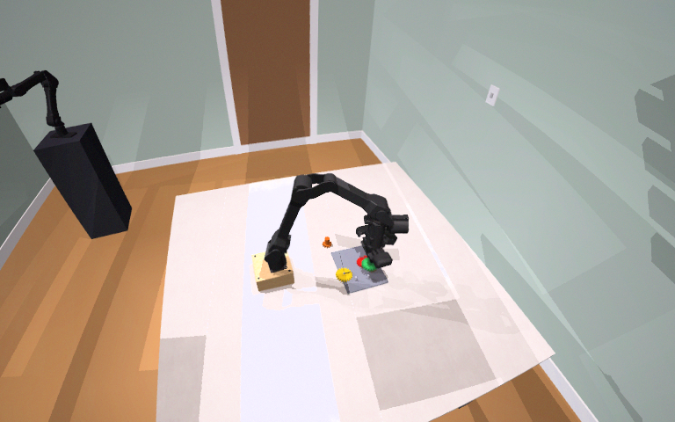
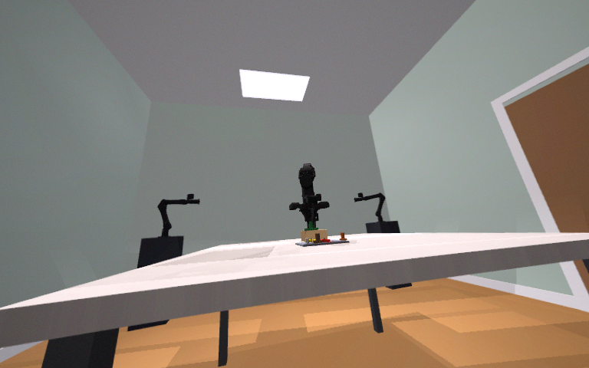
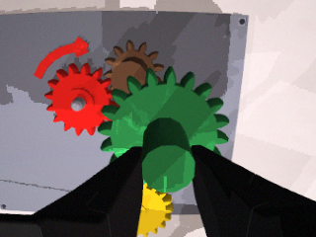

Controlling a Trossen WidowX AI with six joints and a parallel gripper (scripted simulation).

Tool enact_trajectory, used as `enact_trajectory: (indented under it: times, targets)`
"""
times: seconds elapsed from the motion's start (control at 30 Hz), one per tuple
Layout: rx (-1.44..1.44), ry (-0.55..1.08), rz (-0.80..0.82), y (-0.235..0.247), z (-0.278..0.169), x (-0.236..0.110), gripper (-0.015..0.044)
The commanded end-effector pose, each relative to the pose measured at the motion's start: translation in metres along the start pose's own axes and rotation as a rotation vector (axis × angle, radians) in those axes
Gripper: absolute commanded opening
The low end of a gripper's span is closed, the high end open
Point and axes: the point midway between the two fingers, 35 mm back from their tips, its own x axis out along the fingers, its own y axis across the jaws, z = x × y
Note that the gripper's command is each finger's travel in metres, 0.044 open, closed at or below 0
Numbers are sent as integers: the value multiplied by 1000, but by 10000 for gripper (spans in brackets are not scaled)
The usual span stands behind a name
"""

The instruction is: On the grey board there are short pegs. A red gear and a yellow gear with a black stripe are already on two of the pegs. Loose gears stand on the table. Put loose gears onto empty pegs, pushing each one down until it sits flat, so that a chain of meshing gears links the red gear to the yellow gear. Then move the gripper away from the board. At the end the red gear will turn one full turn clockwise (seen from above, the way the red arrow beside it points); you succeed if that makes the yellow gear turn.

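Observation:
My gripper (image 3: 166,156) (image 2: 311,222) is shut on the handle of the green gear (image 3: 202,111) (image 1: 368,265) (image 2: 310,228) and holds it above the grey board (image 3: 44,153) (image 1: 343,256). The red gear (image 3: 91,116) (image 1: 360,261) (image 2: 325,240) sits on its peg beside a red arrow (image 3: 56,53). The brown gear (image 3: 130,61) (image 2: 317,237) stands on the board right beside the red gear, partly hidden by the green gear in the wrist view. The yellow gear (image 3: 158,212) (image 1: 343,274) is at the board's near-base side. Pegs beneath the green gear are hidden in the wrist view.
A small orange gear (image 1: 327,243) (image 2: 342,237) with an upright handle stands on the table off the board. The arm's wooden base block (image 1: 275,280) stands beyond the yellow gear's side of the board. Other arms on dark pedestals (image 1: 84,184) stand away from the table.

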Motion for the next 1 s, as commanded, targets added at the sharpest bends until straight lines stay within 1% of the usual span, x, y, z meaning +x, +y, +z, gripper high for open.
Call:
enact_trajectory:
  times: [0.0,0.13,0.43,0.97]
  targets:
    - [-1,5,-3,-11,-5,4,0]
    - [0,6,-3,-19,-8,7,0]
    - [-40,6,-3,-19,-9,5,0]
    - [-478,7,-1,-19,-9,5,0]
